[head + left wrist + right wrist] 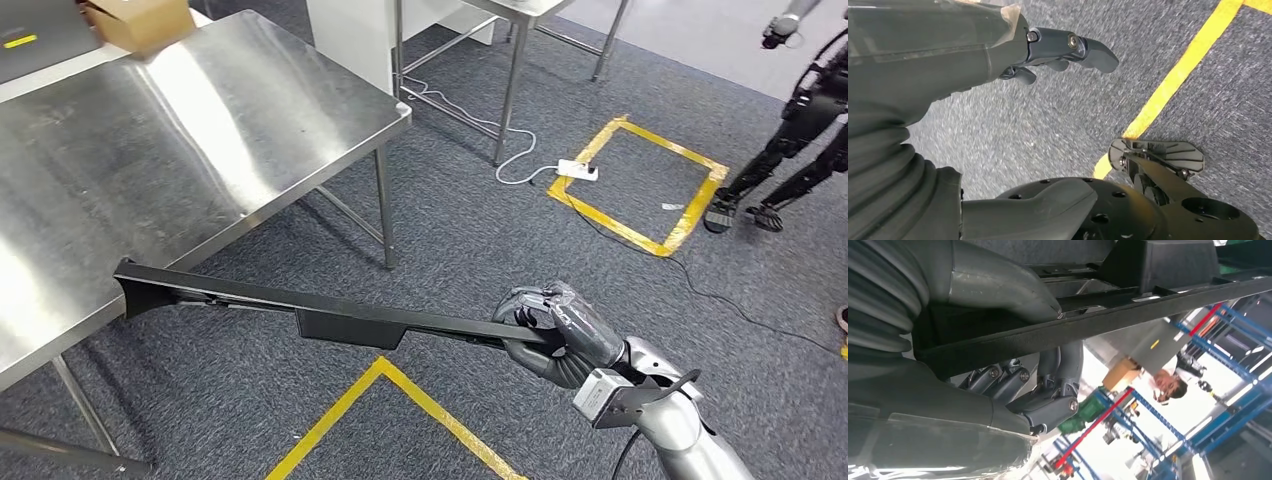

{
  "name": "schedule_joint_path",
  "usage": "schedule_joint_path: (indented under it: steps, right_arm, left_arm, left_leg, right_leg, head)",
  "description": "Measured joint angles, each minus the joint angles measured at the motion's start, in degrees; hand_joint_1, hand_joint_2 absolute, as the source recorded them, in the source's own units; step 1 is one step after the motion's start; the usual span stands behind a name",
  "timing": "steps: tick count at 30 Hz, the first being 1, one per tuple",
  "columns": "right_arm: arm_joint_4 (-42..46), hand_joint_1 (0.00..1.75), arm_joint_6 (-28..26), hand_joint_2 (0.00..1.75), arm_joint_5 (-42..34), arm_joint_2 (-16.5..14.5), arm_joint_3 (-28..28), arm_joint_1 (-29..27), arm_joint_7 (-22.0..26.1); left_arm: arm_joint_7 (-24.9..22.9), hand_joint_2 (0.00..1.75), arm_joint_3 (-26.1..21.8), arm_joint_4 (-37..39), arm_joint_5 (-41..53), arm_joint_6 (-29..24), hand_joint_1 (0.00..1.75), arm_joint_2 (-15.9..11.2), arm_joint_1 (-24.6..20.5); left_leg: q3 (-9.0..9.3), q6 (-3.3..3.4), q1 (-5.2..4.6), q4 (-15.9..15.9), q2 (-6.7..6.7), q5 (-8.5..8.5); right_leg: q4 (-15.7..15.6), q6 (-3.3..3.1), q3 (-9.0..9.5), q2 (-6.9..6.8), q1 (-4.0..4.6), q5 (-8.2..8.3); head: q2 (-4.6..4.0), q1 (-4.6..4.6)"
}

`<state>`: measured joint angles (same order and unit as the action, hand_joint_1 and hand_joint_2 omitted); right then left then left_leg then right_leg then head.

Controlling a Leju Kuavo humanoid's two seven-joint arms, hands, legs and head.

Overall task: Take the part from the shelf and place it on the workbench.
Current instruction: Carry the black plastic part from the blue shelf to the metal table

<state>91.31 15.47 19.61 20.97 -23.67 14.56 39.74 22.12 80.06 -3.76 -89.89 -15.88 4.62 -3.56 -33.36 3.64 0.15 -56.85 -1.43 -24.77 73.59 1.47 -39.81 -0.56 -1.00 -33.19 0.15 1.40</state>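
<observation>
One long black part (330, 315), a thin matte plastic strip with a boxy bulge near its middle and a flared far end, is held in the right robot hand (555, 335). The dark fingers (530, 300) wrap over its near end, and the thick grey thumb (998, 285) presses on the part's ribbed, channelled side in the right wrist view. The part runs level from the hand toward the tabletop (150, 150), and its flared end hangs over the tabletop's near edge; whether it touches the steel cannot be told.

The tabletop is brushed stainless steel, shiny with glare, on thin metal legs. A cardboard box (140, 20) sits at its far edge. The floor (480, 240) is grey, coarse carpet marked with yellow tape squares (640, 180), and a white power strip (578, 170) with its cable lies by one square. A black humanoid robot stands off to the right, well apart from the part.

The left robot hand (1058, 50) hangs above the carpet holding nothing, its dark fingers apart and slightly bent.
</observation>
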Motion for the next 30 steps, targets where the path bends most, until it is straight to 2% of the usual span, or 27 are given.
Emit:
schedule_joint_path:
  steps: [1,2,3,4,5,6,8,10,12,14,15,16,17,19,20,22,24,25,26,27,29,30]
  right_arm:
    - [-0.14,1.75,0.07,1.75,0.00,-0.11,-0.04,0.00,0.00]
    - [-0.23,1.75,0.13,1.75,0.00,-0.21,-0.07,0.03,0.01]
    - [-0.28,1.75,0.21,1.75,0.00,-0.33,-0.07,0.09,0.01]
    - [-0.31,1.75,0.26,1.75,0.00,-0.45,-0.08,0.19,0.01]
    - [-0.35,1.75,0.33,1.75,0.01,-0.59,-0.09,0.31,0.02]
    - [-0.42,1.75,0.41,1.75,0.02,-0.75,-0.11,0.44,0.02]
    - [-0.57,1.75,0.60,1.75,0.08,-1.19,-0.19,0.68,0.02]
    - [-0.66,1.75,0.74,1.75,0.12,-1.55,-0.25,0.98,0.03]
    - [-0.69,1.75,0.76,1.75,0.18,-1.73,-0.25,1.20,0.02]
    - [-0.80,1.75,0.78,1.75,0.35,-1.89,-0.25,1.26,-0.08]
    - [-0.90,1.75,0.78,1.75,0.45,-1.97,-0.26,1.26,-0.16]
    - [-1.02,1.75,0.79,1.75,0.52,-2.04,-0.27,1.26,-0.25]
    - [-1.11,1.75,0.79,1.75,0.57,-2.09,-0.27,1.28,-0.33]
    - [-1.20,1.75,0.79,1.75,0.58,-2.17,-0.24,1.43,-0.48]
    - [-1.26,1.75,0.80,1.75,0.57,-2.19,-0.18,1.61,-0.53]
    - [-1.55,1.75,0.84,1.75,0.55,-2.20,-0.05,2.17,-0.56]
    - [-1.98,1.75,0.96,1.75,0.50,-2.21,0.03,2.89,-0.59]
    - [-2.23,1.75,1.03,1.75,0.46,-2.21,0.09,3.29,-0.59]
    - [-2.52,1.75,1.08,1.75,0.39,-2.20,0.16,3.66,-0.57]
    - [-2.87,1.75,1.15,1.75,0.31,-2.19,0.23,3.96,-0.54]
    - [-3.72,1.75,1.33,1.75,0.15,-2.20,0.32,4.24,-0.44]
    - [-4.19,1.75,1.43,1.75,0.11,-2.20,0.34,4.28,-0.39]
  left_arm:
    - [0.10,1.75,-0.28,0.00,-0.01,0.18,0.00,0.04,0.03]
    - [0.16,1.75,-0.59,0.00,-0.02,0.34,0.00,0.10,0.06]
    - [0.19,1.75,-0.88,0.00,-0.03,0.43,0.00,0.15,0.07]
    - [0.19,1.75,-1.12,0.01,-0.04,0.41,0.00,0.19,0.06]
    - [0.22,1.75,-1.34,0.01,-0.05,0.37,0.00,0.22,0.05]
    - [0.28,1.75,-1.60,0.02,-0.06,0.32,0.00,0.23,0.09]
    - [0.51,1.75,-2.42,0.02,-0.07,0.21,0.00,0.23,0.30]
    - [0.85,1.75,-3.33,0.02,-0.08,-0.02,0.00,0.24,0.50]
    - [1.17,1.75,-4.03,0.03,-0.09,-0.20,0.00,0.24,0.49]
    - [1.36,1.75,-4.43,0.04,-0.11,-0.21,0.00,0.22,0.46]
    - [1.40,1.75,-4.61,0.04,-0.12,-0.21,0.00,0.21,0.47]
    - [1.34,1.75,-4.80,0.04,-0.12,-0.20,0.00,0.20,0.50]
    - [1.23,1.75,-4.97,0.04,-0.12,-0.18,0.00,0.19,0.52]
    - [0.95,1.75,-5.27,0.04,-0.12,-0.12,0.00,0.15,0.51]
    - [0.86,1.75,-5.37,0.04,-0.12,-0.08,0.00,0.13,0.47]
    - [0.78,1.75,-5.63,0.04,-0.12,-0.04,0.00,0.12,0.43]
    - [0.70,1.75,-5.94,0.04,-0.12,-0.07,0.00,0.19,0.55]
    - [0.63,1.75,-6.13,0.04,-0.11,-0.12,0.00,0.28,0.61]
    - [0.54,1.75,-6.29,0.04,-0.10,-0.20,0.00,0.38,0.62]
    - [0.40,1.75,-6.45,0.04,-0.09,-0.35,0.00,0.50,0.60]
    - [0.06,1.75,-6.73,0.04,-0.07,-0.77,0.00,0.75,0.56]
    - [-0.14,1.75,-6.83,0.04,-0.07,-1.00,0.00,0.91,0.59]
  left_leg:
    - [0.01,-0.02,0.02,-0.05,-0.54,0.00]
    - [0.05,-0.10,0.07,-0.13,-1.09,-0.02]
    - [0.07,-0.25,0.12,-0.28,-1.62,-0.10]
    - [0.00,-0.54,0.06,-0.57,-2.08,-0.25]
    - [-0.15,-0.91,0.00,-0.84,-2.48,-0.39]
    - [-0.35,-1.28,-0.08,-1.03,-2.78,-0.48]
    - [-0.66,-1.87,0.00,-1.07,-3.19,-0.45]
    - [-1.17,-2.36,0.25,-2.03,-2.42,-1.24]
    - [-3.40,-2.82,0.39,-6.85,-0.59,-4.23]
    - [-7.18,-3.11,0.44,-14.42,0.42,-7.71]
    - [-8.50,-3.16,0.45,-16.85,0.54,-8.30]
    - [-8.86,-3.13,0.45,-17.32,0.60,-7.82]
    - [-8.02,-3.00,0.44,-15.49,0.75,-6.35]
    - [-4.24,-2.51,0.28,-8.06,2.04,-2.79]
    - [-2.59,-2.23,0.10,-4.81,2.78,-1.66]
    - [-1.21,-1.77,-0.33,-1.81,3.50,-1.09]
    - [-1.12,-1.22,-0.36,-1.37,2.67,-0.79]
    - [-0.89,-0.84,-0.29,-0.97,2.29,-0.54]
    - [-0.64,-0.43,-0.16,-0.57,1.96,-0.27]
    - [-0.42,-0.13,-0.02,-0.28,1.59,-0.06]
    - [-0.40,0.13,-0.06,-0.24,0.72,0.01]
    - [-0.40,0.13,-0.07,-0.27,0.18,0.00]
  right_leg:
    - [-0.20,0.48,0.06,0.05,-0.12,0.51]
    - [-2.78,1.10,1.28,0.16,-0.34,1.85]
    - [-6.84,1.73,3.23,0.52,-0.61,3.56]
    - [-10.80,2.08,5.11,1.05,-0.76,4.93]
    - [-13.78,2.11,6.56,1.47,-0.82,5.92]
    - [-15.29,1.87,7.27,1.77,-0.74,6.31]
    - [-15.65,1.01,7.45,1.52,-0.58,6.47]
    - [-15.82,0.16,7.51,1.00,-0.73,6.68]
    - [-15.96,-0.70,7.58,0.38,-0.69,6.72]
    - [-15.95,-1.15,7.59,-0.37,-0.40,6.59]
    - [-15.94,-1.22,7.61,-0.79,-0.28,6.54]
    - [-15.93,-1.28,7.66,-1.20,-0.19,6.48]
    - [-15.93,-1.33,7.74,-1.57,-0.14,6.43]
    - [-15.91,-1.28,7.96,-2.17,0.05,6.26]
    - [-15.89,-1.13,8.01,-2.43,0.26,6.15]
    - [-15.91,-0.71,8.05,-2.98,0.60,6.00]
    - [-15.94,-0.09,8.01,-3.47,0.74,5.85]
    - [-15.40,0.14,7.82,-3.17,0.73,5.46]
    - [-13.88,0.17,7.15,-2.49,0.72,4.62]
    - [-11.05,0.04,5.79,-1.57,0.62,3.29]
    - [-3.49,-0.24,2.05,-0.21,0.37,0.37]
    - [-0.65,-0.10,0.52,0.01,0.29,-0.40]
  head:
    - [0.00,-0.02]
    - [0.00,-0.01]
    - [0.00,-0.03]
    - [0.00,-0.06]
    - [0.00,-0.05]
    - [0.00,-0.04]
    - [0.00,0.01]
    - [0.00,0.10]
    - [0.00,0.32]
    - [0.00,0.43]
    - [0.00,0.43]
    - [0.00,0.43]
    - [0.00,0.42]
    - [0.00,0.44]
    - [0.00,0.40]
    - [0.00,0.36]
    - [0.00,0.34]
    - [0.00,0.29]
    - [0.00,0.25]
    - [0.00,0.14]
    - [0.00,0.03]
    - [0.00,0.00]
